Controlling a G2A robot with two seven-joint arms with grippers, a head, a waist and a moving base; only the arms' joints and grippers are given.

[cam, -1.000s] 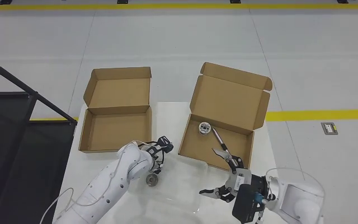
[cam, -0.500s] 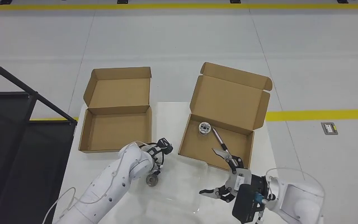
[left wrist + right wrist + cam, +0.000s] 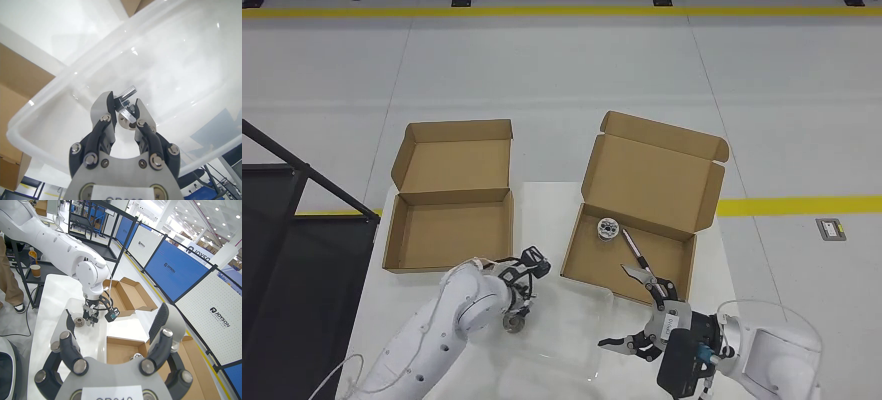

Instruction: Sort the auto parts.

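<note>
The left pincer point(image 3: 124, 103) is narrowed on a small metal part point(image 3: 130, 90), perhaps a bracket with a shiny pin. It is held well above the floor of a clear plastic tray point(image 3: 56, 80) on the white tabletop point(image 3: 547, 215). A round flanged hub point(image 3: 127, 124) lies on the tray floor below the pincer's tips. The right pincer point(image 3: 115, 309) hangs with its jaws wide, holding nothing, near the front edge of the right cardboard box point(image 3: 592, 262). That box holds a round part point(image 3: 607, 227) and a slim, straight rod-like part. The left cardboard box point(image 3: 447, 235) lies well apart.
</note>
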